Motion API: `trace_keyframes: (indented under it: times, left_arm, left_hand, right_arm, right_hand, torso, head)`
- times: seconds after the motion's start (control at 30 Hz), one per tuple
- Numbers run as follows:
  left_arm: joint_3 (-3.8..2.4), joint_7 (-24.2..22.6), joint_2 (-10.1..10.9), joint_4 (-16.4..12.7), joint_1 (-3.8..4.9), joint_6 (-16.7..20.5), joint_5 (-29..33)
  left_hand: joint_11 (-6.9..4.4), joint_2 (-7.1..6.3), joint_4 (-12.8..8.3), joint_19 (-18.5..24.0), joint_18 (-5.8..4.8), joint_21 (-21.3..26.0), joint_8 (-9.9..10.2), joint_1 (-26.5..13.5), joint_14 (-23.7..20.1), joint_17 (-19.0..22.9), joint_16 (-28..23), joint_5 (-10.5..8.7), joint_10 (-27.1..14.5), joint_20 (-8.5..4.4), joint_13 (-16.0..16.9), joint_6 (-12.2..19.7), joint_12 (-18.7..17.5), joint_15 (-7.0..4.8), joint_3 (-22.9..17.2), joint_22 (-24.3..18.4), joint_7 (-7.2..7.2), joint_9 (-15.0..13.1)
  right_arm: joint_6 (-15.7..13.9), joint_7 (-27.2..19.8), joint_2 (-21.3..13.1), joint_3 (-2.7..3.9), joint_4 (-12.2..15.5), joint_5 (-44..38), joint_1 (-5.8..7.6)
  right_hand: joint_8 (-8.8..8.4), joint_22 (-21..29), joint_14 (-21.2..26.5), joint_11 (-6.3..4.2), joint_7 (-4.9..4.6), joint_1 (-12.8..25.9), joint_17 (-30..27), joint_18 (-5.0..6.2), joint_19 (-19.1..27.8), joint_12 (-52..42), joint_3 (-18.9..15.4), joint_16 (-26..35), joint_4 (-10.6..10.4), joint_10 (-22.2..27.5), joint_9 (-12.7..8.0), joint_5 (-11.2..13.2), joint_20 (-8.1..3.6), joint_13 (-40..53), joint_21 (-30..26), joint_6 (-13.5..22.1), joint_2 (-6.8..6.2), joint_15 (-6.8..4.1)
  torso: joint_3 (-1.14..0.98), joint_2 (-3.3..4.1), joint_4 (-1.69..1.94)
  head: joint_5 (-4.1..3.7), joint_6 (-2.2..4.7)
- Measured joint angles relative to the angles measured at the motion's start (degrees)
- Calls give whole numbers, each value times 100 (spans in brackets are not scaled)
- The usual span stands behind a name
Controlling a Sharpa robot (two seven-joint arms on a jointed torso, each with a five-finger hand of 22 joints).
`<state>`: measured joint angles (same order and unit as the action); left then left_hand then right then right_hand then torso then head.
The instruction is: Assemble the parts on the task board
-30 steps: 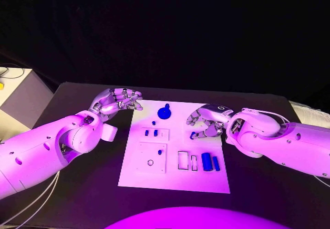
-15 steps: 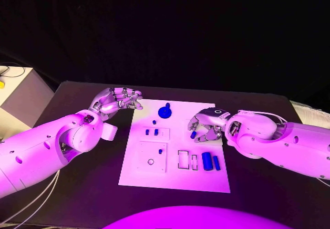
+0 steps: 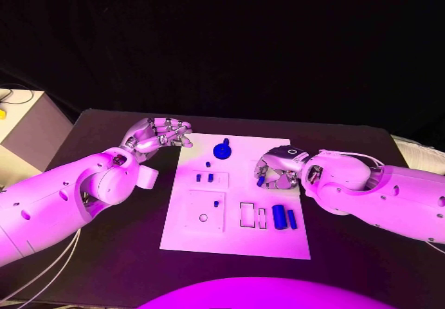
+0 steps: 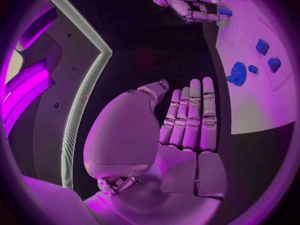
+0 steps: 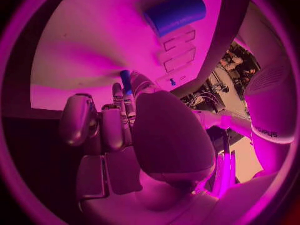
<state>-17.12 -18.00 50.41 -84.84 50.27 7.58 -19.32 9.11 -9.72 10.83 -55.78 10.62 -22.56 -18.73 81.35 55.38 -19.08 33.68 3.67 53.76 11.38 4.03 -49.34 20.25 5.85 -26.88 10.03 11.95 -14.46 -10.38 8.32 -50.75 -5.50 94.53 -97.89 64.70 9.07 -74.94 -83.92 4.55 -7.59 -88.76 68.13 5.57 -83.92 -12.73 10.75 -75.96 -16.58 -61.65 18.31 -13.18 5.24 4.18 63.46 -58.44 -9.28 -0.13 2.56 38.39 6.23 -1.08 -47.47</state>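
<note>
The white task board (image 3: 232, 238) lies in the middle of the black table. My right hand (image 3: 278, 170) hovers over its upper right part and has its thumb and fingertips around a small blue part (image 3: 260, 182), not yet gripping it; the same small blue part (image 5: 125, 79) shows in the right wrist view. My left hand (image 3: 163, 134) sits just off the board's upper left corner, holding nothing, its fingers (image 4: 190, 115) straight and side by side. On the board lie a round blue knob (image 3: 222, 152), two small blue blocks (image 3: 204, 177), a blue peg (image 3: 216, 204) and two blue cylinders (image 3: 283, 219).
Two empty rectangular slots (image 3: 252, 216) lie left of the cylinders, and a ring hole (image 3: 203, 219) sits in the lower left plate. A white box (image 3: 27, 125) stands beyond the table's left edge. Bare black table surrounds the board.
My right hand has drawn in and sunk slightly toward the board, not yet pinching the small blue part. The left hand has stayed where it was.
</note>
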Motion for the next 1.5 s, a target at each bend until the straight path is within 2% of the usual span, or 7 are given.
trace_keyframes:
  times: [0.07, 0.5, 0.77, 0.93, 1.13, 1.27, 1.5]
  left_arm:
    - [0, 2, -1, 0, 0, 0, 0]
    - [0, 15, 0, 3, -1, -1, 0]
    - [0, 26, -2, 8, -1, -3, 0]
    - [0, 30, -5, 31, -5, -4, 0]
    - [0, 32, -6, 79, -10, -4, 0]
    - [0, 32, -16, 119, -16, -4, 0]
    - [0, 32, -42, 171, -26, -5, 0]
  left_hand:
    - [0, 0, 0, 0, 1, 0, 0, 0, 0, 0, 0, 0, 0, 0, 0, 0, 0, 0, 0, 0, 0, 0]
    - [0, 0, 0, 0, 0, 0, 0, 0, -22, -8, 0, 0, 0, 0, -1, 0, 0, 22, 0, 1, 0, 0]
    - [0, 0, 0, 0, 0, 0, 0, 0, -22, -8, 0, 0, 0, 0, -1, 0, 0, 22, 0, 0, 0, 0]
    - [0, 0, 0, 0, 0, 0, 0, 0, -22, -7, 0, 0, 0, 0, -1, 0, 0, 22, 0, -4, 0, 0]
    - [0, 0, 0, 0, 0, 0, 0, 0, -22, -7, 0, 0, 0, 0, 4, 0, 0, 21, 0, -4, 0, 5]
    - [0, 0, 0, 0, 0, 0, 0, 0, -21, -7, 0, 0, 0, 0, 4, 0, 0, 21, 0, -4, 0, 5]
    - [0, 0, 0, 0, 0, 0, -23, 0, -21, -16, 0, 0, 0, 0, 3, 0, 0, 21, 0, -4, 0, 4]
  right_arm:
    - [-10, 5, 3, 0, 5, -7, -8]
    - [-133, 39, 17, 3, 12, -14, -51]
    - [-332, 146, 8, -1, 32, 87, -67]
    - [-476, 221, -56, 2, 151, 208, -72]
    - [-630, 273, -169, 71, 471, 356, -13]
    - [-742, 280, -211, 103, 702, 461, 28]
    - [-873, 267, 38, 110, 919, 591, 19]
  right_hand:
    - [67, 0, -20, -18, 2, 0, 18, -75, -2, 52, 249, -27, 1, -187, 3, 91, -3, 0, 125, -158, 0, -20]
    - [182, 1, 0, -120, 82, 191, 29, -74, -17, 366, 1234, -74, 64, -713, 86, 99, -65, 2, 294, -459, -192, -83]
    - [309, 2, -1, -60, 104, 213, 82, -74, -19, 569, 1925, -116, 393, -898, 124, 218, -105, 10, 475, -480, -210, -123]
    - [315, 2, -1, -20, 73, 323, 82, -74, -19, 670, 2160, -138, 539, -940, 124, 246, -105, 54, 500, -448, -196, -123]
    - [426, 3, -1, -15, 74, 465, 82, -73, -19, 731, 2343, -137, 722, -944, 125, 256, -105, 57, 541, -428, -204, -123]
    - [449, 3, -1, -15, 70, 525, 81, -162, -19, 735, 2419, -138, 799, -944, 125, 281, -105, 94, 567, -421, -203, -122]
    - [510, 4, -1, 3, 75, 556, 81, -162, -19, 755, 2460, -137, 840, -962, 125, 302, -104, 126, 566, -389, -204, -122]
  torso:
    - [0, 0, 0]
    - [6, -1, 4]
    - [7, -2, 2]
    - [5, -4, 2]
    - [3, -13, 2]
    - [5, -14, 2]
    - [6, -16, 0]
  head:
    - [0, -5]
    - [-1, -25]
    - [2, -35]
    - [11, -31]
    - [35, -19]
    - [51, -9]
    - [87, 7]
